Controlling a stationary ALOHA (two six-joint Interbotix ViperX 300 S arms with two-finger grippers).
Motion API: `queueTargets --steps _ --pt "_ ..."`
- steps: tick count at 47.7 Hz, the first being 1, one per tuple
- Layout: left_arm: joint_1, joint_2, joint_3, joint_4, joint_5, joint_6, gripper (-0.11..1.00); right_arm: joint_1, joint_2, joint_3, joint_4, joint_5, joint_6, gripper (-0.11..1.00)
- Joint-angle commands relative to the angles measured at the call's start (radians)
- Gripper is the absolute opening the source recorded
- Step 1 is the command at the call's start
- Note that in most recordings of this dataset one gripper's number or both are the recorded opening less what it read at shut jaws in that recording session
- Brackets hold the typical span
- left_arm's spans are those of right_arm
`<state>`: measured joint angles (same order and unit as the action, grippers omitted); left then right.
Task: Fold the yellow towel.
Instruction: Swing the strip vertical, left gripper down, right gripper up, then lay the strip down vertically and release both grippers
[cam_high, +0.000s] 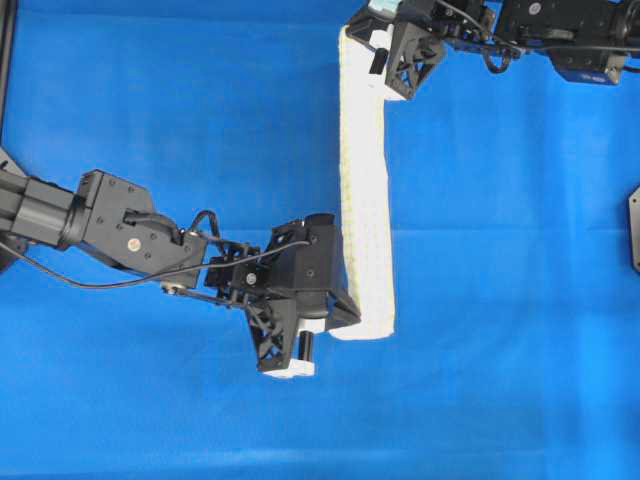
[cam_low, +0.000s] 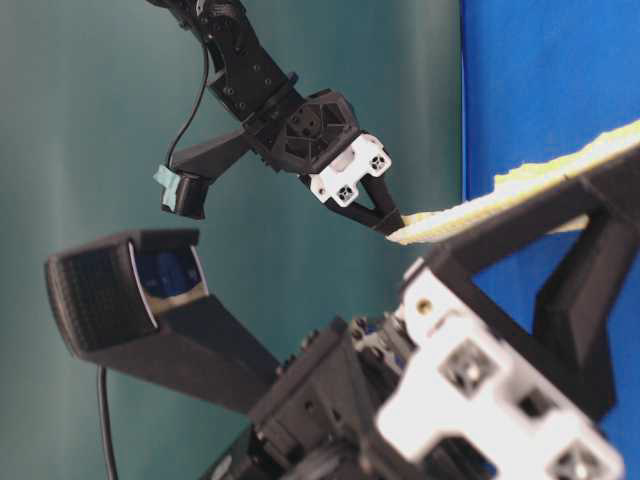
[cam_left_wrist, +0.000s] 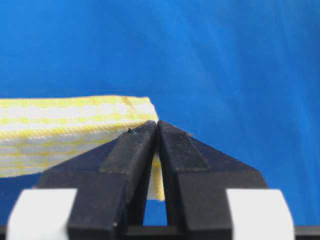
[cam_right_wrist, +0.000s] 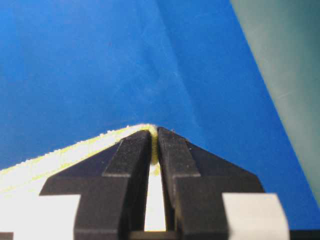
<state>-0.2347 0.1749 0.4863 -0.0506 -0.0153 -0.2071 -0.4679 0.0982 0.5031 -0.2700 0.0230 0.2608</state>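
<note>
The yellow towel (cam_high: 365, 180) is folded into a long narrow strip and held stretched above the blue sheet, running from the top of the overhead view down to the middle. My right gripper (cam_high: 378, 60) is shut on its far end, with the yellow hem pinched between the tips (cam_right_wrist: 154, 131). My left gripper (cam_high: 345, 305) is shut on its near end, gripping the corner (cam_left_wrist: 157, 124). The striped cloth (cam_left_wrist: 65, 125) extends left of the left jaws. In the table-level view the right gripper (cam_low: 392, 228) holds the towel's end (cam_low: 470, 212) in the air.
The blue sheet (cam_high: 520, 300) covers the whole table. A black fixture (cam_high: 634, 230) sits at the right edge. The left arm's body (cam_high: 110, 225) stretches in from the left edge. A grey-green wall (cam_low: 100, 120) stands beyond the table.
</note>
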Motion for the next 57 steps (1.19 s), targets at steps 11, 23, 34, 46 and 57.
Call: queueTargets --steps 11,23,34,46,57 --pt "-0.023 -0.04 0.003 -0.002 0.002 0.0 0.23 -0.005 -0.014 -0.023 -0.003 0.011 0.0 0.05" --pt "-0.021 -0.041 0.006 -0.002 0.014 -0.002 0.66 0.015 -0.014 -0.02 -0.003 0.021 -0.002 0.47" --pt "-0.015 -0.066 0.014 -0.002 0.054 0.002 0.65 0.015 -0.017 -0.018 -0.003 0.025 -0.002 0.76" --pt "0.054 -0.181 0.078 0.008 0.178 0.009 0.65 0.008 -0.095 0.048 -0.002 0.052 0.005 0.74" --pt "0.215 -0.27 0.193 0.011 0.173 0.014 0.65 0.008 -0.218 0.166 0.014 0.034 0.02 0.74"
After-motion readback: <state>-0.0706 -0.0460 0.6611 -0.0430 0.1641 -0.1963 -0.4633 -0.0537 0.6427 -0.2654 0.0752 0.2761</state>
